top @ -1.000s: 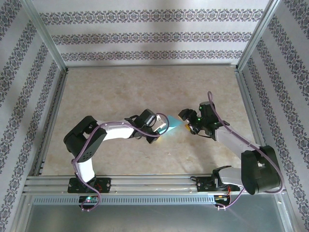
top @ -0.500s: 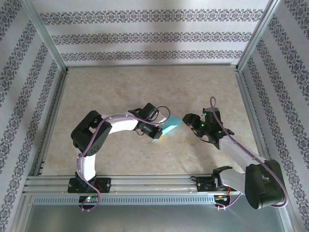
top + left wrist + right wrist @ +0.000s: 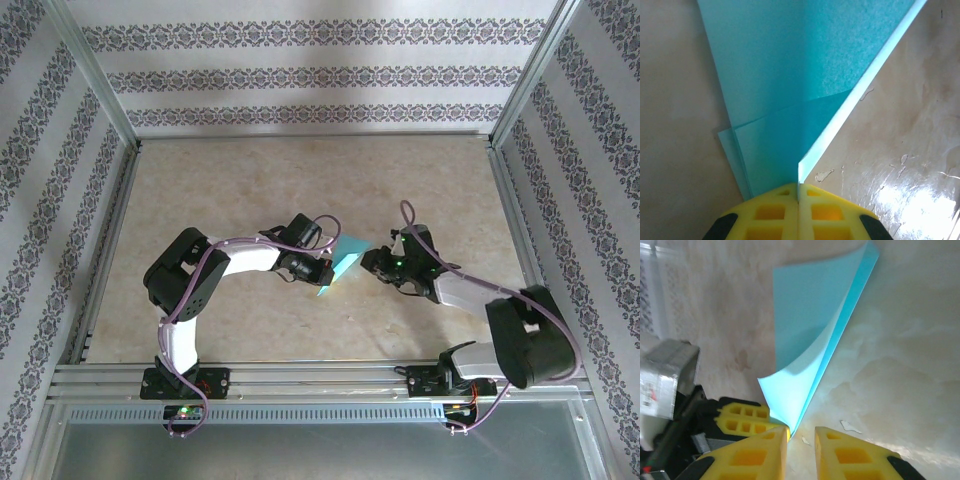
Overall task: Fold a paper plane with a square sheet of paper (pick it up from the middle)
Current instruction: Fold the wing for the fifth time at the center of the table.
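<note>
Your left gripper (image 3: 799,192) has its yellow fingers pressed flat together, with the square sheet of paper (image 3: 790,75) pinched between them at one folded corner; in its wrist view several teal layers fan out from the clamp, and one fold stands up on edge (a pale line running away to the upper right). Your right gripper (image 3: 801,437) is parted only narrowly; a slim gap shows between its fingers (image 3: 847,455), and the sheet's lower tip comes down right at the inner edge of one finger rather than between the two; whether it touches that finger you cannot tell, and the gripper has hold of nothing. From above, the sheet sits mid-table between the two grippers, tilted up off the table (image 3: 250,180); the grippers face each other just beside it. In the right wrist view the left gripper's yellow fingers lie close behind the curled teal flap. Around them you have the beige marbled surface, the patterned walls (image 3: 320,75), and the aluminium rail (image 3: 300,378) carrying both arm bases.
</note>
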Controlling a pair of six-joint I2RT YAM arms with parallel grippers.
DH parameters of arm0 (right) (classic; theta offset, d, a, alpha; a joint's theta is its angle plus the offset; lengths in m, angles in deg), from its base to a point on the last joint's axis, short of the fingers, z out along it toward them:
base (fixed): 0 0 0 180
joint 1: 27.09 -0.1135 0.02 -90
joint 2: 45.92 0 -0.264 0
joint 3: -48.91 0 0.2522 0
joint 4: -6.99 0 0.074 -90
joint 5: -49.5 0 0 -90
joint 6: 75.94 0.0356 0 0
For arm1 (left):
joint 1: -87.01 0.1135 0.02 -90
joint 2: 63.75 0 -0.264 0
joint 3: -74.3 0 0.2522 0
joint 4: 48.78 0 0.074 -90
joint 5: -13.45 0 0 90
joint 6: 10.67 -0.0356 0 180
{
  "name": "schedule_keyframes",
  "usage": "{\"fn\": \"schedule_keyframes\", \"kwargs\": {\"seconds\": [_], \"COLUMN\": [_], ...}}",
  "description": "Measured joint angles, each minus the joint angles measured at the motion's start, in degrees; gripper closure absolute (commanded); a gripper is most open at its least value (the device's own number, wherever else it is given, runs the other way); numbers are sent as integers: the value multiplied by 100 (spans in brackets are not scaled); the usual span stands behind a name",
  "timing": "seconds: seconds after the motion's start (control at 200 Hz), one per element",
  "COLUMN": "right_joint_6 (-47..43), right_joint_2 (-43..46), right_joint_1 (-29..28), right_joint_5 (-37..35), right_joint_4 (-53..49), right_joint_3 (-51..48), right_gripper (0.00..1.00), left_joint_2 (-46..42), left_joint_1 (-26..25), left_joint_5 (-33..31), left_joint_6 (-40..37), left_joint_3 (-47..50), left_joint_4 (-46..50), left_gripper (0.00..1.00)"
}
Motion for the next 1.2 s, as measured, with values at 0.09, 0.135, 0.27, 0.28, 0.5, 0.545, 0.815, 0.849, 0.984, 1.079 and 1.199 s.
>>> {"fn": "schedule_keyframes", "kwargs": {"seconds": [0.09,0.135,0.27,0.28,0.5,0.545,0.815,0.849,0.984,1.079,1.199], "right_joint_6": [33,42,48,50,48,46,35,26,24,26,26], "right_joint_2": [-345,-481,-833,-852,-1246,-1300,-1725,-1788,-1996,-2033,-2031], "right_joint_1": [-227,-328,-525,-527,-557,-557,-557,-557,-557,-557,-557], "right_joint_5": [46,61,83,87,151,175,339,382,509,575,636], "right_joint_4": [199,275,520,535,750,774,925,960,1115,1169,1246], "right_joint_3": [129,201,404,411,538,560,754,778,857,876,879], "right_gripper": [85,87,88,88,90,90,87,87,87,87,86], "left_joint_2": [0,0,0,0,0,0,0,0,0,0,0], "left_joint_1": [4,4,26,28,74,81,140,144,149,149,151], "left_joint_5": [0,0,24,35,162,177,310,326,343,365,361], "left_joint_6": [92,149,315,334,619,662,831,833,855,898,933], "left_joint_3": [0,0,24,28,162,177,295,308,332,332,343], "left_joint_4": [0,-2,-39,-44,-304,-345,-577,-599,-649,-675,-693], "left_gripper": [100,100,100,100,99,99,97,95,88,87,90]}}
